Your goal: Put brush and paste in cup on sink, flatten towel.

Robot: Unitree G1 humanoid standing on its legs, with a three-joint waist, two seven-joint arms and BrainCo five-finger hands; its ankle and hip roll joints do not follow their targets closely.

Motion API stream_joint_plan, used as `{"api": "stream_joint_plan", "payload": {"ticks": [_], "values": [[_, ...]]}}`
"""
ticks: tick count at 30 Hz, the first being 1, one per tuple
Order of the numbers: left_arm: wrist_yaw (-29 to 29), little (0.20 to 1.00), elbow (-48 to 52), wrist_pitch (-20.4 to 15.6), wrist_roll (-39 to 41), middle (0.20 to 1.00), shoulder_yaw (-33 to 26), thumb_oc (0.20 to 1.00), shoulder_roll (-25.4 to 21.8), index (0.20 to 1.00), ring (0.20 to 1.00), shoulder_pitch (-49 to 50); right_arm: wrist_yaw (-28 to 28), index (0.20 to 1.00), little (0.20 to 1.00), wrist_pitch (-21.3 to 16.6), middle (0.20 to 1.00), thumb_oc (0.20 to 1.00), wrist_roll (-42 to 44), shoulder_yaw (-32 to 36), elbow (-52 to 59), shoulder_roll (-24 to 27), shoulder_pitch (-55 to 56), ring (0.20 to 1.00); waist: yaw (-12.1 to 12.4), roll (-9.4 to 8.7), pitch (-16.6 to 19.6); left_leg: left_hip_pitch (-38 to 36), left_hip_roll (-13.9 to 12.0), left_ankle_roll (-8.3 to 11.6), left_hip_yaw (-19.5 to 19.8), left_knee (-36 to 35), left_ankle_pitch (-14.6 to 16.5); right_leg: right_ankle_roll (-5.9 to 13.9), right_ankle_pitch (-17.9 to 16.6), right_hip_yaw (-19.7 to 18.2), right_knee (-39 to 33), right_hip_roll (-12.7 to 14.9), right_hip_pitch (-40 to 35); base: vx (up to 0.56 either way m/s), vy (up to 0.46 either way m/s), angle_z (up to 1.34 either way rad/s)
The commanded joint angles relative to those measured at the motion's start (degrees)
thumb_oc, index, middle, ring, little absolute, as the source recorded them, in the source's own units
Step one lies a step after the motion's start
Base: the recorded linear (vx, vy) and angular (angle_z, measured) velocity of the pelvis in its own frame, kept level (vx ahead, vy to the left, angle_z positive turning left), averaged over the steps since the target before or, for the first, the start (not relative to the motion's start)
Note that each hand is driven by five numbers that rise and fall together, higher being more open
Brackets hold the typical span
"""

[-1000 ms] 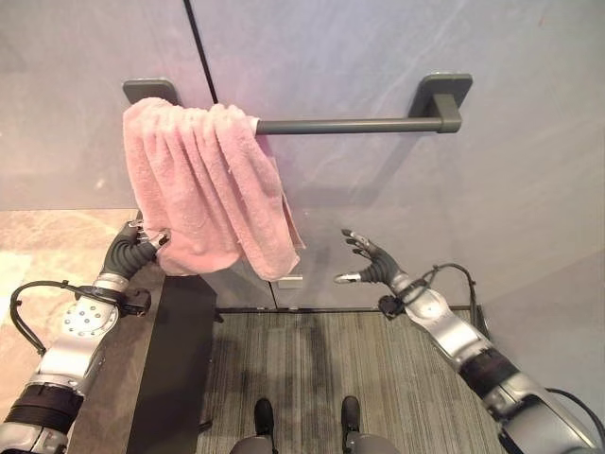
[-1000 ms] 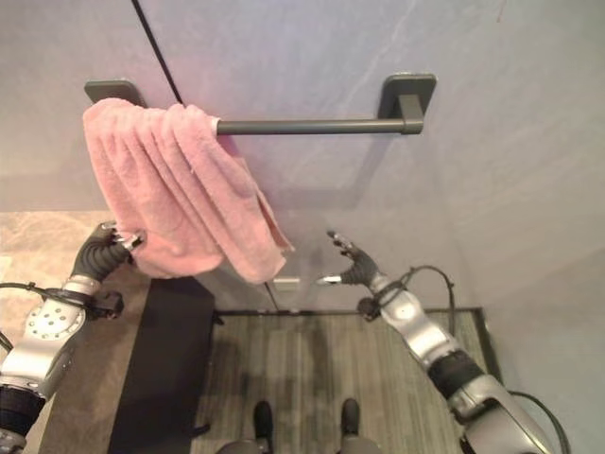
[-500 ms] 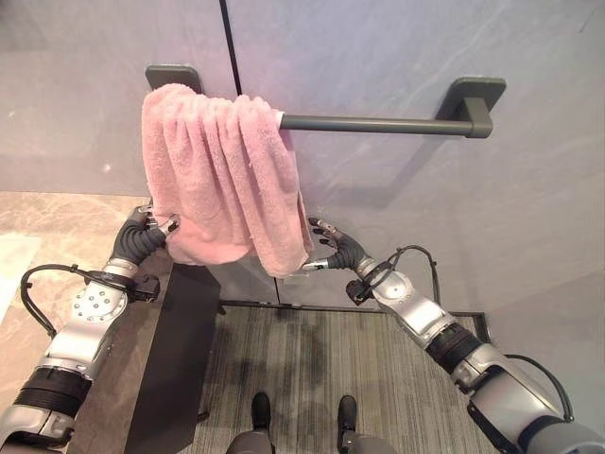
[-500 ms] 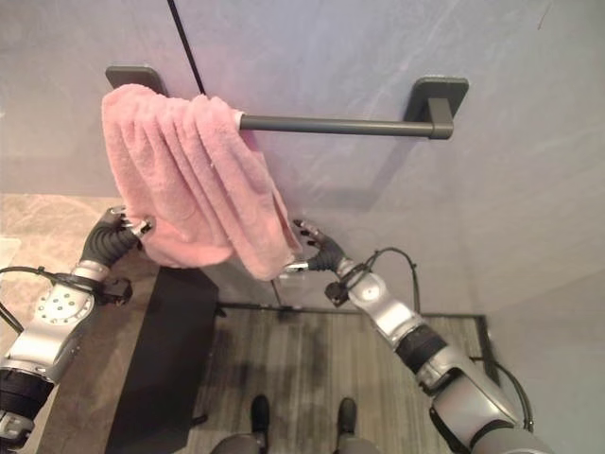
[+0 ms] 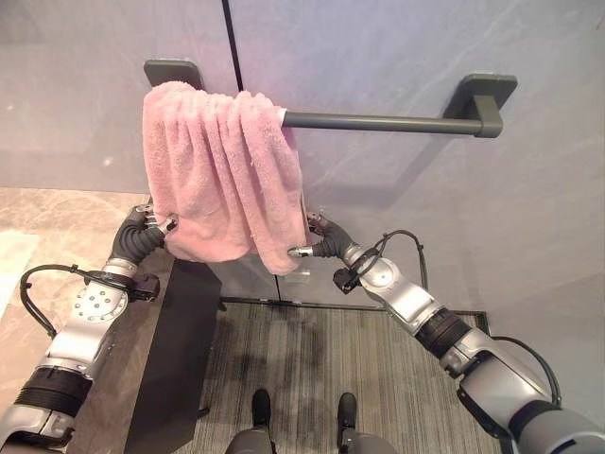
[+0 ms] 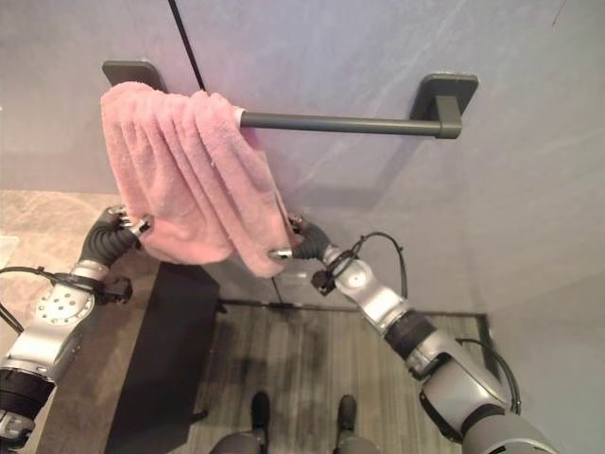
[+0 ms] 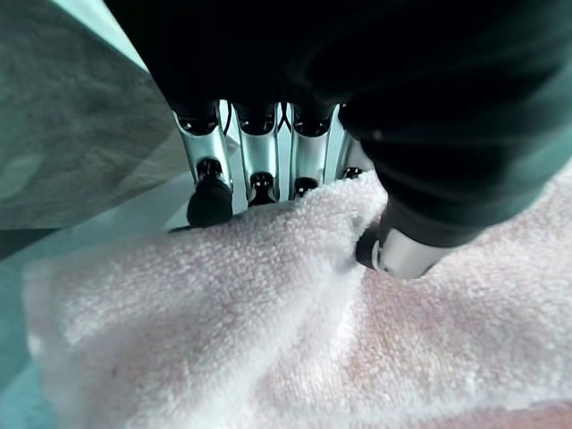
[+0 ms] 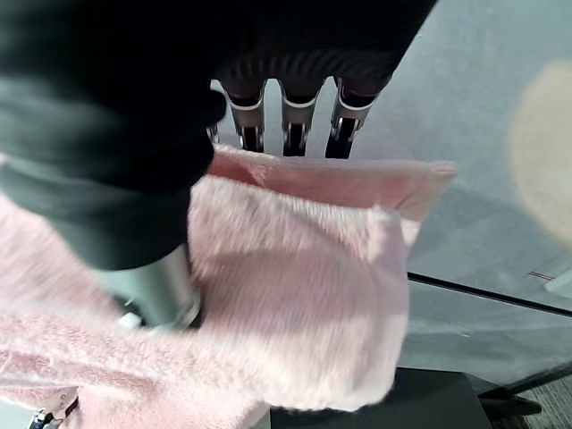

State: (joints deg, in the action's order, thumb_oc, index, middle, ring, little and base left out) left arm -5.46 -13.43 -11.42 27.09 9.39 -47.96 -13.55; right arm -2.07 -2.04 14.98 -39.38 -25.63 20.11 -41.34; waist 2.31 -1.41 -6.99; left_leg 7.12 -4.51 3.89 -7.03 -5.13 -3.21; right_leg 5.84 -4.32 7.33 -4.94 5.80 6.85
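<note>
A pink towel (image 5: 222,170) hangs bunched over the left end of a dark grey wall bar (image 5: 378,122). My left hand (image 5: 142,238) holds its lower left edge; in the left wrist view the fingers (image 7: 259,161) lie behind the cloth (image 7: 268,331) and the thumb (image 7: 402,250) presses on its front. My right hand (image 5: 326,241) is at the towel's lower right corner. In the right wrist view its fingers (image 8: 290,125) sit behind the pink edge (image 8: 304,268) and its thumb (image 8: 152,286) is on the front, not yet pinching it.
A marble counter (image 5: 38,236) lies at the left, with a dark cabinet side (image 5: 180,350) below it. A striped grey floor mat (image 5: 312,359) stretches under the bar. The bar's right bracket (image 5: 487,95) juts from the grey wall.
My right hand has swung left from free air to the towel's lower right corner and is closing on it. The left hand has kept its hold. The camera shifted slightly.
</note>
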Motion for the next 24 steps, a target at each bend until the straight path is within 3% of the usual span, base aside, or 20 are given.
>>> {"api": "stream_joint_plan", "payload": {"ticks": [1, 2, 3, 9, 16, 19, 24], "values": [[-1.70, 0.200, -0.43, -1.50, 0.25, 0.200, 0.08, 0.200, -1.16, 0.200, 0.200, -4.07, -1.73, 0.316, 0.316, -1.88, 0.316, 0.316, 1.10, 1.18, -0.08, -2.21, -4.36, 0.316, 0.90, -2.10, 1.05, 3.21, 0.10, 1.33, 1.18, 0.13, -3.67, 4.31, -2.73, -0.12, -0.06, 5.24, -1.18, 0.00, 0.000, 0.00], [-1.90, 0.200, -0.34, -1.52, 0.07, 0.200, -0.17, 0.200, -0.93, 0.200, 0.200, -3.95, -2.25, 0.228, 0.228, -1.99, 0.228, 0.228, 1.28, 1.91, 0.20, -2.22, -3.98, 0.228, 0.92, -2.07, 1.02, 3.20, 0.08, 1.33, 1.22, 0.13, -3.69, 4.29, -2.72, -0.04, -0.06, 5.25, -1.20, 0.00, 0.000, 0.00], [-1.96, 0.200, -0.44, -1.49, -0.04, 0.200, -0.35, 0.200, -0.80, 0.200, 0.200, -3.87, -2.46, 0.200, 0.200, -2.09, 0.200, 0.200, 1.23, 2.29, 0.54, -2.18, -3.69, 0.200, 0.90, -2.02, 1.01, 3.16, 0.09, 1.32, 1.23, 0.13, -3.67, 4.28, -2.69, -0.08, -0.06, 5.22, -1.19, 0.00, 0.000, 0.00], [-2.04, 0.200, 0.30, -1.46, -0.81, 0.200, -1.19, 0.200, 0.11, 0.200, 0.200, -3.05, -3.06, 0.200, 0.200, -2.89, 0.200, 0.200, 1.18, 4.86, 3.60, -1.45, -0.91, 0.200, 0.83, -1.76, 1.11, 2.85, 0.06, 1.29, 1.14, 0.13, -3.48, 4.29, -2.50, 0.13, -0.06, 5.27, -1.58, 0.00, 0.000, 0.00], [-3.41, 0.200, 15.02, -4.73, 0.34, 0.200, -8.75, 0.200, 1.96, 0.200, 0.200, 1.52, -3.89, 0.200, 0.200, -7.43, 0.200, 0.200, 4.25, 13.82, 22.98, 2.84, 5.13, 0.200, 0.24, -1.29, 2.36, 1.12, -0.03, 1.26, 0.87, 0.13, -2.70, 4.20, -1.64, 0.17, -0.06, 5.49, -3.21, 0.03, 0.003, 0.00], [-4.09, 0.200, 24.54, -7.07, 0.62, 0.200, -13.11, 0.200, 4.69, 0.200, 0.200, 3.94, -4.20, 0.200, 0.200, -10.38, 0.200, 0.200, 4.68, 18.00, 31.80, 3.30, 7.89, 0.200, -0.03, -1.27, 2.93, 0.42, -0.18, 1.41, 0.77, 0.13, -2.35, 4.16, -1.11, 0.22, -0.06, 5.53, -3.96, 0.01, -0.002, 0.01], [-2.38, 0.200, 24.44, -7.13, 0.26, 0.200, -11.12, 0.200, 10.35, 0.200, 0.200, 6.65, -3.19, 0.200, 0.200, -10.58, 0.200, 0.200, 1.85, 18.30, 31.70, 2.23, 13.29, 0.200, -0.55, -0.92, 3.17, -0.24, -0.40, 1.64, 0.60, 0.13, -2.30, 3.97, -0.66, 0.42, -0.06, 5.41, -4.61, 0.00, 0.000, 0.00]]}}
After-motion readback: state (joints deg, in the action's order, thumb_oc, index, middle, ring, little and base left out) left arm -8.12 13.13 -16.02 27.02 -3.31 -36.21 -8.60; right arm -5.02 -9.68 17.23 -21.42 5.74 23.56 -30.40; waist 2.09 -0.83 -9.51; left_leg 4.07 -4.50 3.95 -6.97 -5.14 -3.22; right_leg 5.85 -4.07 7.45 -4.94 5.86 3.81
